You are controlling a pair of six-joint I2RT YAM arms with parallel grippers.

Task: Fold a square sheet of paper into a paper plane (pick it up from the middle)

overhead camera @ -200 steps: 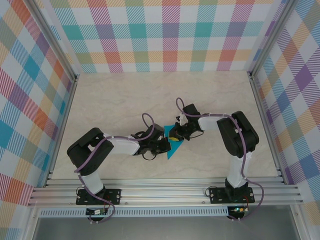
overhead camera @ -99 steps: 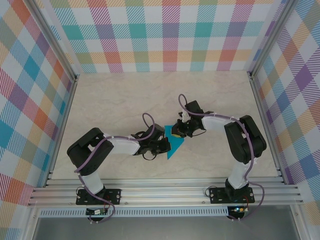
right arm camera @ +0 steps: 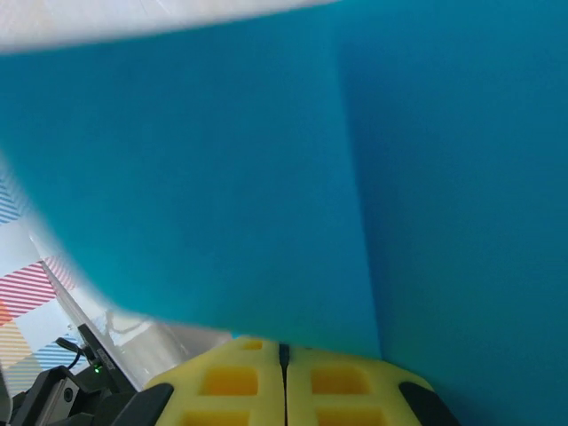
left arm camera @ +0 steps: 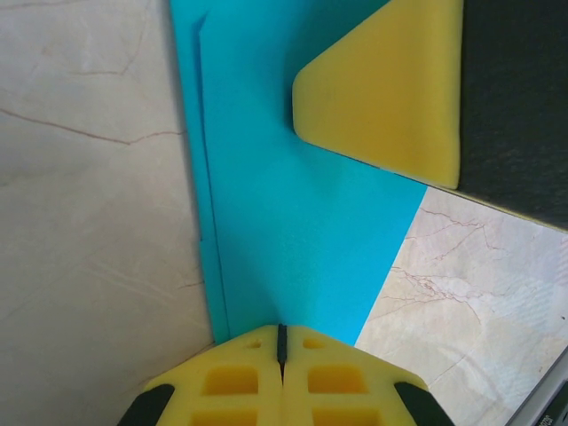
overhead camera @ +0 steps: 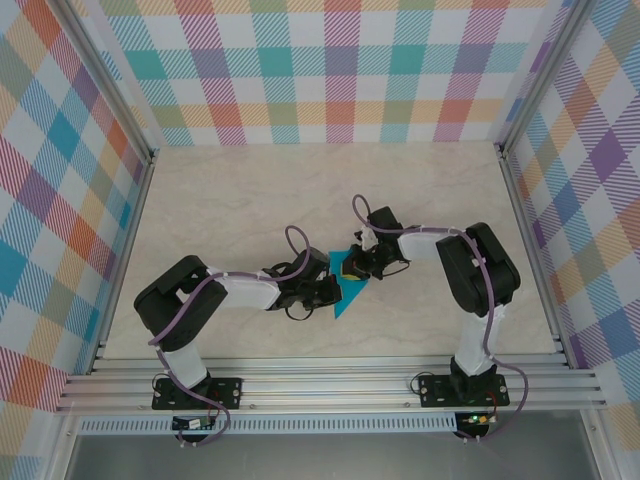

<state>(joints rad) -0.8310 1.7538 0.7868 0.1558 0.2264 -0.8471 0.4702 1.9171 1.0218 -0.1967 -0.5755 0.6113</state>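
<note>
The teal-blue sheet of paper (overhead camera: 345,299) lies partly folded at the table's middle, its layered edges and a straight crease showing in the left wrist view (left arm camera: 293,222). My left gripper (overhead camera: 329,290) is shut, its yellow tips (left arm camera: 281,330) resting on the paper's near end. My right gripper (overhead camera: 351,268) reaches in from the right and is shut on the paper's far part. In the right wrist view the paper (right arm camera: 222,177) rises from the closed tips (right arm camera: 284,348) with a crease down it. One right finger (left arm camera: 390,89) shows over the paper in the left wrist view.
The marble table top (overhead camera: 250,200) is walled by checkered panels (overhead camera: 340,70) at the back and both sides. Aluminium rails (overhead camera: 330,385) carry both arm bases at the near edge.
The right arm swung slightly back and right, then returned over the paper, and its jaws closed. The left arm and the paper stayed where they were.
</note>
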